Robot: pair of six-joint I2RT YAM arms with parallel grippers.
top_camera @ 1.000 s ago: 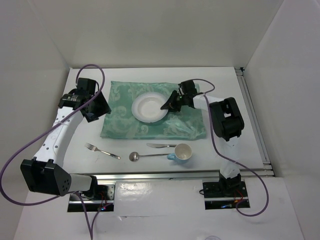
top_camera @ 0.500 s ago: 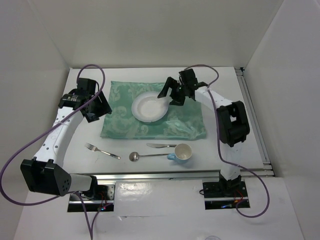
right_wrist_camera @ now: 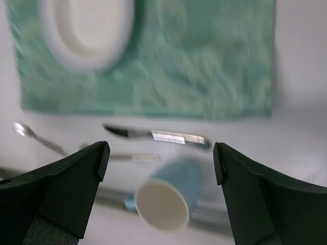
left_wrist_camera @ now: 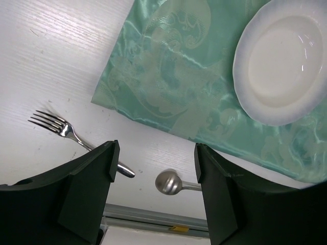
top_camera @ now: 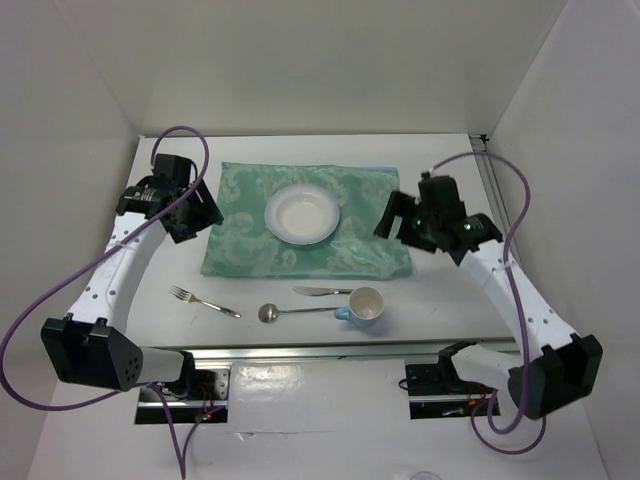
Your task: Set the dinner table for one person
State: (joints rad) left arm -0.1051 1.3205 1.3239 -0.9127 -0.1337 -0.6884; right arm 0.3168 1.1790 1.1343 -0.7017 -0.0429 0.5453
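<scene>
The white dinner table (top_camera: 250,290) carries a teal placemat (top_camera: 250,225) with a white plate (top_camera: 301,215) resting on it. In front of the mat lie a fork (top_camera: 203,300), a spoon (top_camera: 295,312) and a knife (top_camera: 322,291), with a blue cup (top_camera: 365,304) beside them. My left gripper (top_camera: 197,218) hovers open at the mat's left edge; its wrist view shows the fork (left_wrist_camera: 66,131) and spoon bowl (left_wrist_camera: 168,182) below the empty left gripper (left_wrist_camera: 156,153). My right gripper (top_camera: 397,222) hangs open over the mat's right edge. In its blurred view the right gripper (right_wrist_camera: 161,153) is empty above the knife (right_wrist_camera: 158,135) and cup (right_wrist_camera: 166,201).
White walls close in the table at the back and both sides. A metal rail (top_camera: 320,350) runs along the near edge, and another rail (top_camera: 510,240) runs down the right side. Purple cables loop from both arms.
My right gripper opened, let go of the plate's right rim and swung back right to the mat's right edge. The plate stays on the mat. The left arm has not moved.
</scene>
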